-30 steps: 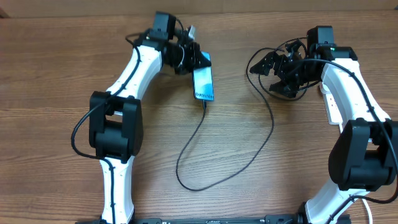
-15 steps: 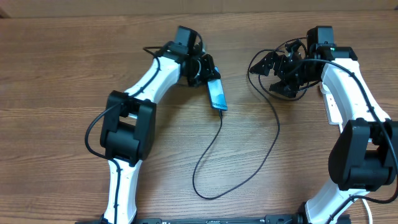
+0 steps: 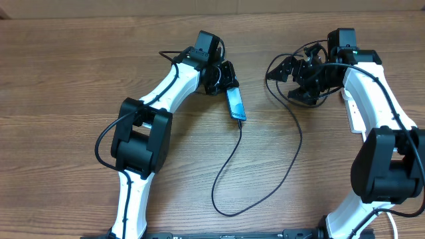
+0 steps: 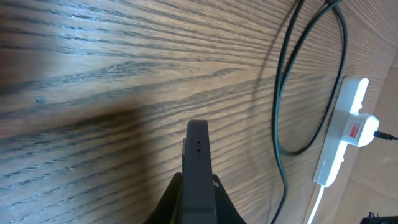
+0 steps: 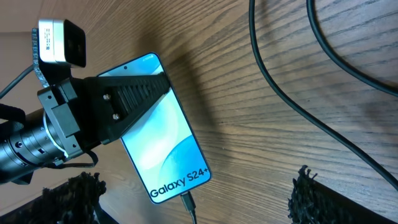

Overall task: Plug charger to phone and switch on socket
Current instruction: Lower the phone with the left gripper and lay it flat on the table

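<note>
I see matt, grained brown wood on the table (image 3: 66, 79) under my fingers, a glossy glass phone (image 5: 168, 146) between matt, ribbed black plastic left fingers (image 5: 130, 99), a smooth black charger (image 4: 277, 106) beyond, a shiny white plastic socket (image 4: 341, 134), coarse, fuzzy black right fingertips (image 5: 68, 193)

left arm (image 3: 174, 83), right arm (image 3: 372, 93): white links, bulky black joint housings | thin black cables loop along both | left hand (image 3: 228, 81): black ribbed finger (image 5: 127, 99), two screws, white camera block (image 5: 59, 40) | right hand (image 3: 285, 78): rough black pads (image 5: 314, 193)
</note>
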Robot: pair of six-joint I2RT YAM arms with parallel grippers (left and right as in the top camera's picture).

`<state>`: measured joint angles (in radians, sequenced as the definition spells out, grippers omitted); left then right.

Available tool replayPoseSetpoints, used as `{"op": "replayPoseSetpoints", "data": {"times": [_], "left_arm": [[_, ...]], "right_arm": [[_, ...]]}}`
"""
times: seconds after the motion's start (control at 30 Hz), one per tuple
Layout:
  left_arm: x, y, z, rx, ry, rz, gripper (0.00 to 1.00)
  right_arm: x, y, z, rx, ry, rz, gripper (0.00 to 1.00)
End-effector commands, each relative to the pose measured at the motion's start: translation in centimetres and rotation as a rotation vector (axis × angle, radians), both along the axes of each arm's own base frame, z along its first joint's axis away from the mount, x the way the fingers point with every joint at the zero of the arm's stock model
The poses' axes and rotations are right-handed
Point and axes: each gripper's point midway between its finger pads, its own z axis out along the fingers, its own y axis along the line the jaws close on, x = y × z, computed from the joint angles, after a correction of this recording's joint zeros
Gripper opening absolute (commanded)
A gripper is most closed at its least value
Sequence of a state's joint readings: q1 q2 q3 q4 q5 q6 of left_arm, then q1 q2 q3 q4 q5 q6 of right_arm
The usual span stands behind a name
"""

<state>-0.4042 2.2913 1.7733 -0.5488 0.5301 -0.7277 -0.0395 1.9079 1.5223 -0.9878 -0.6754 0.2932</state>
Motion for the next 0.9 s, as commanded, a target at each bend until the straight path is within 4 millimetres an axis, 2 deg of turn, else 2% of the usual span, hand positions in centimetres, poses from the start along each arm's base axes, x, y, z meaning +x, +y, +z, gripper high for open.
{"op": "replayPoseSetpoints", "data": {"times": [0.0,0.17,0.43,0.77,0.87], "left_arm": [[-0.4,0.4,-1.8,0.012,0.044,0.013,0.04],[-1.0,0.6,-3.3,0.027,0.077,0.011,0.04],[-0.9,1.7,-4.3,0.096,0.059,0.019,0.04],[-1.1,1.8,-4.4,0.104,0.068,0.021,0.05],[-1.0,1.8,-4.4,0.104,0.068,0.021,0.09]], "right_arm": [[0.4,-0.1,0.4,-0.005,-0.023,0.009,1.00],[0.4,-0.1,0.4,-0.005,-0.022,0.009,1.00],[0.4,-0.1,0.4,-0.005,-0.022,0.009,1.00],[0.4,-0.1,0.4,-0.005,-0.021,0.009,1.00],[0.4,-0.1,0.4,-0.005,-0.021,0.009,1.00]]}}
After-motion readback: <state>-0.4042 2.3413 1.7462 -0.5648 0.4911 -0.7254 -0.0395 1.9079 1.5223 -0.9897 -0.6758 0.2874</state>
